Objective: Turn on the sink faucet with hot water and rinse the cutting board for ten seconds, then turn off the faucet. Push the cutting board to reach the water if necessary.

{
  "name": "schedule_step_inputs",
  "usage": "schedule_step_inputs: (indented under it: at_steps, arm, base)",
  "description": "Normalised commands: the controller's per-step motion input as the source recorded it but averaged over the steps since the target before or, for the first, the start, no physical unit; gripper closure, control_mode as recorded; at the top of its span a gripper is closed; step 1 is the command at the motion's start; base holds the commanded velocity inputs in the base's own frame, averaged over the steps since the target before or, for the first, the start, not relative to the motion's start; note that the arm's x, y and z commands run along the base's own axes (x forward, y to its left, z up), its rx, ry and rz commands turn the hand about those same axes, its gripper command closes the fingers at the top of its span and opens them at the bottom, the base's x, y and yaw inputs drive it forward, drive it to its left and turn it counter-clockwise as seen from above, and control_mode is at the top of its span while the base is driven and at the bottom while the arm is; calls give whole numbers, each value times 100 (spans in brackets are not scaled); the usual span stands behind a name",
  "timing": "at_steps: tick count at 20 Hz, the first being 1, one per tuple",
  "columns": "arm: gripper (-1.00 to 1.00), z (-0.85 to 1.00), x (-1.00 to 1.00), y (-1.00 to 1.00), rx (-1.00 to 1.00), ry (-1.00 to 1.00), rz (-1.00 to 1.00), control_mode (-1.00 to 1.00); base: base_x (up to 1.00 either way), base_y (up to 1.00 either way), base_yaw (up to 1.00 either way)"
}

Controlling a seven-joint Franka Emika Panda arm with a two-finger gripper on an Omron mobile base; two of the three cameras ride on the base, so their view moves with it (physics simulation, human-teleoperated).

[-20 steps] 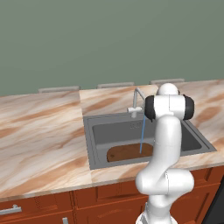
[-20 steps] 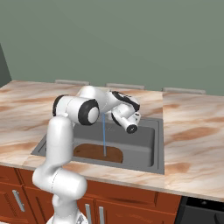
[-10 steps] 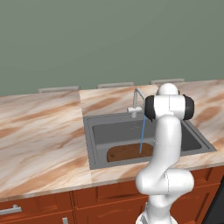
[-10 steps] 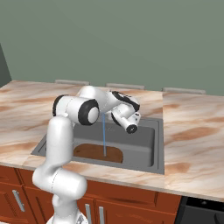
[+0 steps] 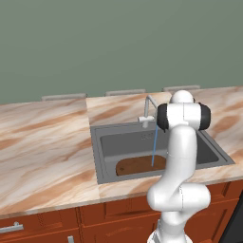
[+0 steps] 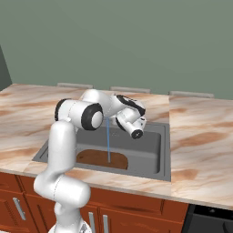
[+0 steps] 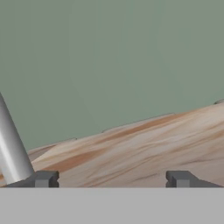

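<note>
The sink faucet (image 5: 147,112) stands at the back rim of the sink (image 5: 96,153). From its spout the water (image 5: 154,145) falls as a thin blue stream onto the right end of the cutting board (image 5: 137,165). That dark-brown board lies flat on the basin floor near the front wall. The right base view shows the water (image 6: 108,141) striking the cutting board (image 6: 101,159) too. My gripper (image 7: 111,179) is open with nothing between its fingertips, and it faces the back wall. A grey faucet tube (image 7: 11,151) rises just beside the left fingertip (image 7: 43,178). My hand (image 6: 131,119) hovers above the back of the sink (image 6: 165,157).
Marbled tan counter (image 5: 45,147) runs on both sides of the basin, wider on the left. My own arm (image 5: 180,156) stands in front of the basin's right half in the left base view. Brown cabinet fronts (image 6: 136,205) lie below the counter edge.
</note>
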Motion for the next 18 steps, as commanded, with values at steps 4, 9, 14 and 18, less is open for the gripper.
schedule_step_inputs:
  at_steps: [4, 9, 14, 18]
  arm:
    - [-100, 0, 0, 0, 0, 0, 0, -100]
    - [-100, 0, 0, 0, 0, 0, 0, -100]
    - [-100, 0, 0, 0, 0, 0, 0, -100]
    - [-100, 0, 0, 0, 0, 1, 0, -100]
  base:
    - [0, 0, 0]
    - [0, 0, 0]
    - [0, 0, 0]
    - [0, 0, 0]
